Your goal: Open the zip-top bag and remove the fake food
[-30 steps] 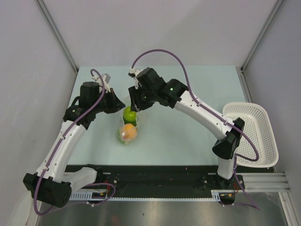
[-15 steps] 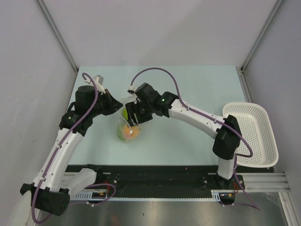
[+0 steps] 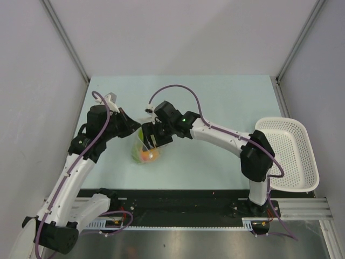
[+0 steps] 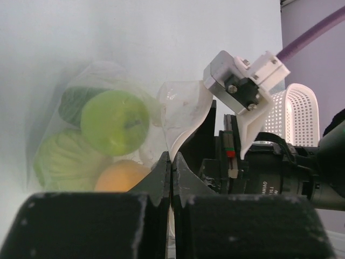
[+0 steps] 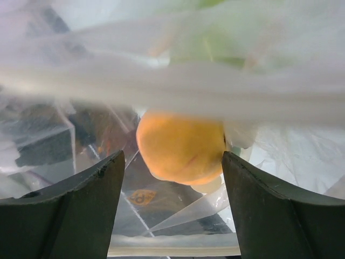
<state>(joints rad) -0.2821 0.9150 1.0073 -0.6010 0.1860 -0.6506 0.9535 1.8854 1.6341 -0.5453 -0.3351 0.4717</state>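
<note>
The zip-top bag (image 3: 146,145) lies on the pale tabletop (image 3: 215,102), left of centre and between my two arms, its clear film crumpled around the fake food (image 3: 147,155). Through the plastic in the left wrist view I count four pieces: a lime green fruit (image 4: 114,121) uppermost; a dark green fruit (image 4: 74,103) behind it; a pale green fruit (image 4: 62,162) low on the left; an orange fruit (image 4: 121,175) nearest the lens. All four are inside the bag.

My left fingers (image 4: 171,170) are pressed tight together on a flap of the bag's upper edge; the film curls up out of the seam between them.

My right fingers (image 3: 150,141) are at the bag from the right side, facing the left ones, and they stand spread wide. In the right wrist view the orange fruit sits between and beyond the two dark pads, with a white strip of the bag across the picture above it and wrinkled film all round. I cannot tell whether those fingers touch the fruit, nor whether they are inside the bag's mouth or only pushed against the plastic.

The white mesh basket (image 3: 288,154) sits at the right edge of the tabletop, well apart from the bag.
</note>
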